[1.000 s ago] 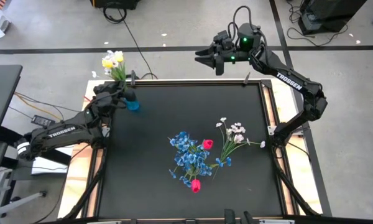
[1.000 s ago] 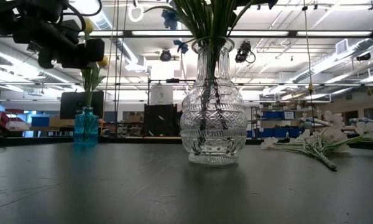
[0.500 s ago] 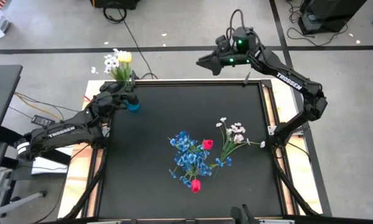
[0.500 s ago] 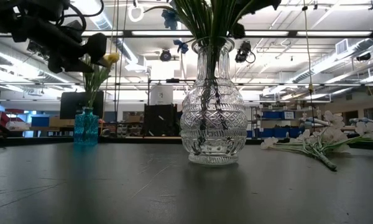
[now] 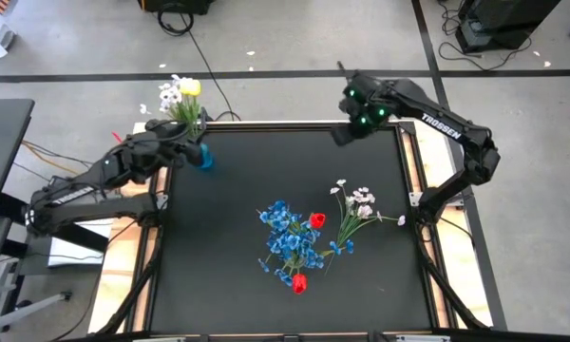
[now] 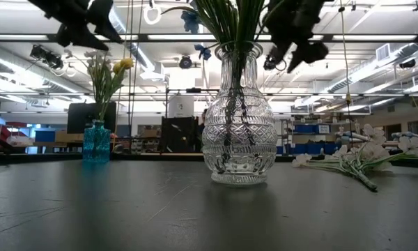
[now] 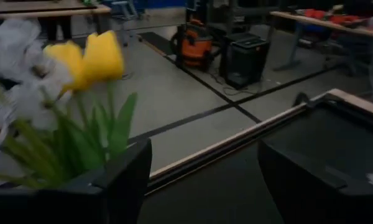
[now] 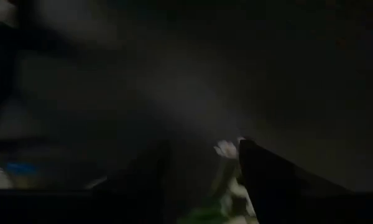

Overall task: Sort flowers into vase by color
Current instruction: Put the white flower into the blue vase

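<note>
Left pincer (image 7: 199, 180) stood wide and empty beside the blue vase (image 5: 203, 159) at the table's (image 5: 247, 180) far left corner, likely post-release. Right pincer (image 5: 343, 133) hung over the far edge, fingers apart. White sprigs (image 5: 356, 211) lay near the right edge, unsorted.

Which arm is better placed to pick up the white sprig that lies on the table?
The right one, probably. The white sprig lies on the table's right half, on the right arm's side, while the left tool is at the blue vase in the far-left corner.
</note>
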